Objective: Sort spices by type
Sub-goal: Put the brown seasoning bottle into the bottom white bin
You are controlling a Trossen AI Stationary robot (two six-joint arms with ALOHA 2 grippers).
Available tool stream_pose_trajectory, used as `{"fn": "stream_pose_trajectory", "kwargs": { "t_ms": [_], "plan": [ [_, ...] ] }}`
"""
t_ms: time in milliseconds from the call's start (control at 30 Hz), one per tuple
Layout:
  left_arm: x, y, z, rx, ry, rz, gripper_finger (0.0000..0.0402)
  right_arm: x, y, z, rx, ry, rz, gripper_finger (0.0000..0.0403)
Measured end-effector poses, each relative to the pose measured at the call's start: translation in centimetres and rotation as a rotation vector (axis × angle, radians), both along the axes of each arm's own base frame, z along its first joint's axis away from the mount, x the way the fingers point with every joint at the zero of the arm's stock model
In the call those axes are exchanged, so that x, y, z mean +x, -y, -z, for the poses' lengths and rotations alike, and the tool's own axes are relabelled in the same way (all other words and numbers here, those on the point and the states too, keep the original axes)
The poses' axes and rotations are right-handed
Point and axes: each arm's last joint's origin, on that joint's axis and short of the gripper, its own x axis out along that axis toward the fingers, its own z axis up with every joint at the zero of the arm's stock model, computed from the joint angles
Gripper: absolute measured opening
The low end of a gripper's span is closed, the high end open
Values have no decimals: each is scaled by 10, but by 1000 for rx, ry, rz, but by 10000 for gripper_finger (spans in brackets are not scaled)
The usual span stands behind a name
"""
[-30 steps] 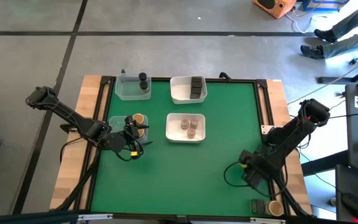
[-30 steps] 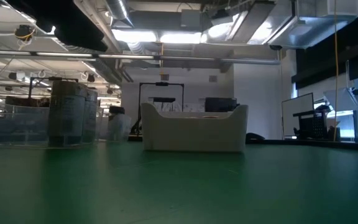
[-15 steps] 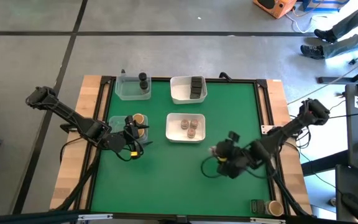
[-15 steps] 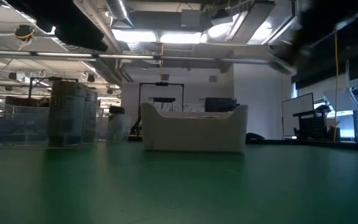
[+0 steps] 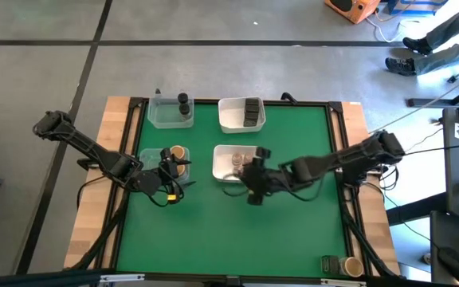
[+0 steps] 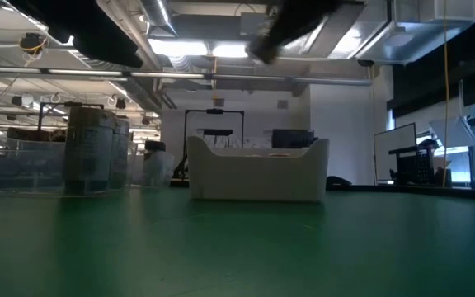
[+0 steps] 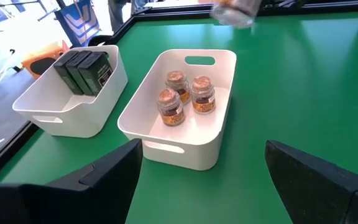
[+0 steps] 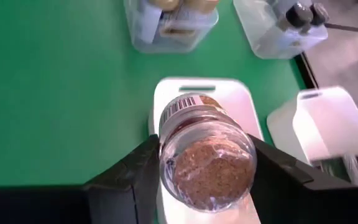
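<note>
Green table mat (image 5: 237,231) is lying bare toward 6 o'clock. Right gripper (image 5: 255,182) is clamping a round spice jar (image 8: 207,160) above the mid-table white tray (image 5: 220,171). Left gripper (image 5: 168,166), fingers spread, is waiting at 9 o'clock beside the clear tub (image 5: 151,156).

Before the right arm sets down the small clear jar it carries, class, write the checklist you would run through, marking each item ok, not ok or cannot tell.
1. Grip: the right gripper is shut on the small clear glass jar of brown spice, fingers on both sides: ok.
2. Position: in the high view the right gripper is over the lower edge of the white rectangular tray: ok.
3. Matching type: the three brownish round jars in that tray look the same: ok.
4. Free space in the tray: ok.
5. Height above the tray: cannot tell.
6. The left gripper waits at the clear plastic tub with tan-topped jars, away from the tray: ok.
</note>
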Motion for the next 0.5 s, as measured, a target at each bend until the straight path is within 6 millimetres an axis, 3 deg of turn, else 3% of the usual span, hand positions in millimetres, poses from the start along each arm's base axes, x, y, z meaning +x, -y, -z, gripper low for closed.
{"fn": "stream_pose_trajectory", "kwargs": {
  "t_ms": [133,267,500],
  "plan": [
    [0,0,0,5,-1,2,322,28,15,0,23,-54,0,196],
    [0,0,0,3,-1,1,322,50,30,12,59,-132,15,196],
    [0,0,0,2,-1,1,322,68,55,48,139,-264,72,197]
  ]
}}
